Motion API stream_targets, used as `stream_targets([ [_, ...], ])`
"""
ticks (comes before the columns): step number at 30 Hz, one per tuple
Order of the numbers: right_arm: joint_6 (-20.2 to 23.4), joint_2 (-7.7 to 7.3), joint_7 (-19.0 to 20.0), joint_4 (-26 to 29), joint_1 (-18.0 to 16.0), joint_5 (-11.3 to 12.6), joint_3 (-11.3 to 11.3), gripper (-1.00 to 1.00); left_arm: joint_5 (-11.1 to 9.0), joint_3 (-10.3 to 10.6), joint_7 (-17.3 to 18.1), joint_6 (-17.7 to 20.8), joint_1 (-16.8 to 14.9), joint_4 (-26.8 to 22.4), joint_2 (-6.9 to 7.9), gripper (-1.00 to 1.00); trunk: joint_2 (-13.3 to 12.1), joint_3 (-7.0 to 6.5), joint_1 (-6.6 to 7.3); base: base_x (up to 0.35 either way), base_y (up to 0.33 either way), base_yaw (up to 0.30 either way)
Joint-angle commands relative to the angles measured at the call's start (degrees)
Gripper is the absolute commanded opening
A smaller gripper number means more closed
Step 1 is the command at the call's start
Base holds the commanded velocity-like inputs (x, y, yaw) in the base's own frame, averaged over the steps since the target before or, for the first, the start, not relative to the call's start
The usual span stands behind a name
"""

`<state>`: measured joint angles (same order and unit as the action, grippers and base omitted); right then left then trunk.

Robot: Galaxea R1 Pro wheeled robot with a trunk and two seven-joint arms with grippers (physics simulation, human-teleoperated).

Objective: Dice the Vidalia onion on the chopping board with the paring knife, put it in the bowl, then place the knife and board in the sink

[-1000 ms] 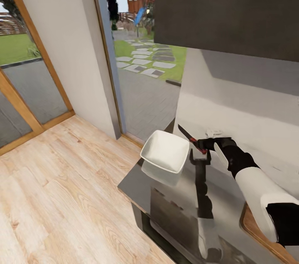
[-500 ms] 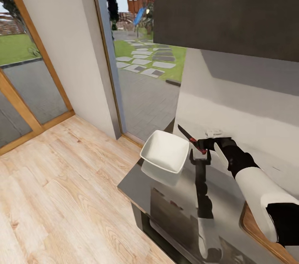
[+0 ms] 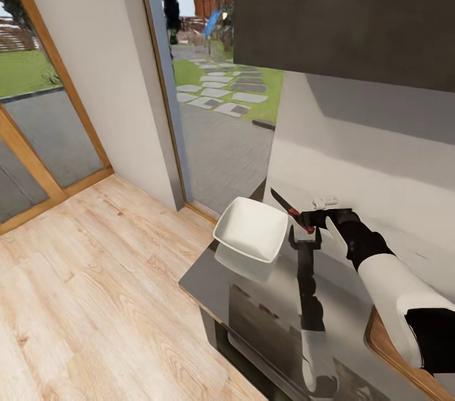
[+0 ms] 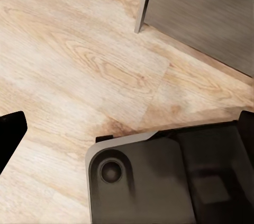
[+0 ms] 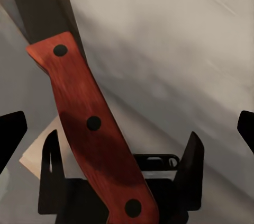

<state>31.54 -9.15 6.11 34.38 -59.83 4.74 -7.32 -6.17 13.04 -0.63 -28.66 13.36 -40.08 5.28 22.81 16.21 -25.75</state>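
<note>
My right gripper (image 3: 309, 220) is open over the red handle of the paring knife (image 3: 287, 205), which lies on the grey countertop (image 3: 265, 300), its dark blade pointing up and left past the bowl's rim. The white squarish bowl (image 3: 251, 228) sits at the counter's left end, just left of the gripper. In the right wrist view the paring knife (image 5: 90, 128) shows its riveted red handle close up. A corner of the chopping board (image 3: 379, 341) shows at the lower right, under my forearm. My left gripper (image 4: 129, 123) hangs open over the wooden floor. The sink and the onion are out of view.
A dark upper cabinet (image 3: 341, 9) hangs above the pale backsplash (image 3: 366, 155). Left of the counter's end lie a wooden floor (image 3: 95, 281) and glass doors onto a garden. My dark base (image 4: 159, 181) and a grey cabinet side (image 4: 206, 12) appear in the left wrist view.
</note>
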Motion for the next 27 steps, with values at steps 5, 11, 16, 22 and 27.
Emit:
stream_targets([
  [5, 0.3, -0.08, -0.2, 0.1, -0.1, 0.5, -0.3, 1.0, -0.6, 0.3, 0.0, -0.1, 0.0, -0.1, 0.08, 1.0, 0.1, 0.24, -0.03, 0.0, 0.0, 0.0],
  [11, 0.3, -0.03, -0.2, 0.0, -0.1, 0.5, -0.3, 1.0, -0.6, 0.3, -0.1, -0.1, 0.0, -0.1, 0.08, 1.0, 0.1, 0.42, -0.03, 0.0, 0.0, 0.0],
  [16, 0.3, 0.14, -0.2, 0.0, -0.1, 0.4, -0.3, 1.0, -0.6, 0.3, -0.1, -0.1, 0.0, -0.1, 0.08, 1.0, 0.1, 0.56, -0.03, 0.0, 0.0, 0.0],
  [22, 0.3, 0.26, -0.2, 0.0, -0.1, 0.4, -0.3, 1.0, -0.6, 0.3, -0.1, -0.1, 0.0, -0.1, 0.08, 1.0, 0.1, 0.75, -0.03, 0.0, 0.0, 0.0],
  [27, 0.3, 0.27, -0.2, 0.0, -0.1, 0.4, -0.3, 1.0, -0.6, 0.3, -0.1, -0.1, 0.0, -0.1, 0.08, 1.0, 0.1, 0.9, -0.03, 0.0, 0.0, 0.0],
])
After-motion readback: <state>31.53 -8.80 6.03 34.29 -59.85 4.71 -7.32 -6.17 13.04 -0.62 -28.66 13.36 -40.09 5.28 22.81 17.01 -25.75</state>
